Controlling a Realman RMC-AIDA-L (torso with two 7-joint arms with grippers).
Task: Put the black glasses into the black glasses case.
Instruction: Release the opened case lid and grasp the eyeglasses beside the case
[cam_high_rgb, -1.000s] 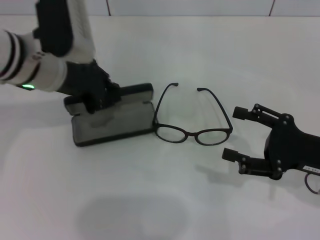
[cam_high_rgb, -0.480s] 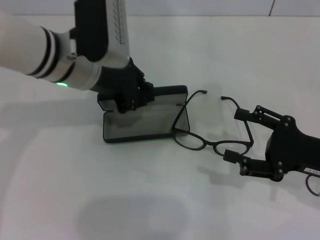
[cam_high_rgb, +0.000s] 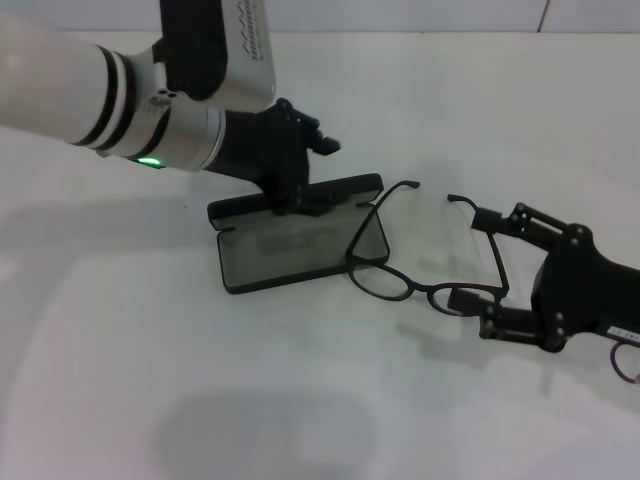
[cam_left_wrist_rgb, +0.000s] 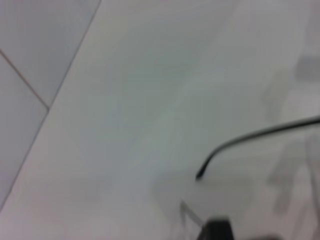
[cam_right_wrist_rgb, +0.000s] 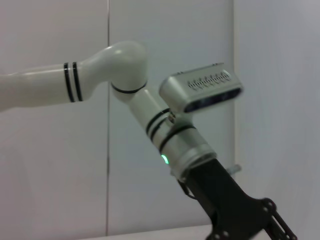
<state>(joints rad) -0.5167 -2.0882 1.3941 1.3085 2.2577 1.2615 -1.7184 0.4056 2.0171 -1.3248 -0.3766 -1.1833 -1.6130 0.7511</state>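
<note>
We are letting go of the open black glasses case with the left gripper, opening just above its lid. The black glasses overlap its near corner, between the spread fingers of the right gripper. We should be closing gently on the frame. Lens contact with the lining is unclear.

My left arm is white with two thin black bands, running into a silver-grey wrist section where a small green light glows. My left gripper is matte black, my right gripper black too. The black glasses show a thin black frame around clear lenses. The black glasses case has a black shell with a grey lining. Everything sits on a plain white table.
</note>
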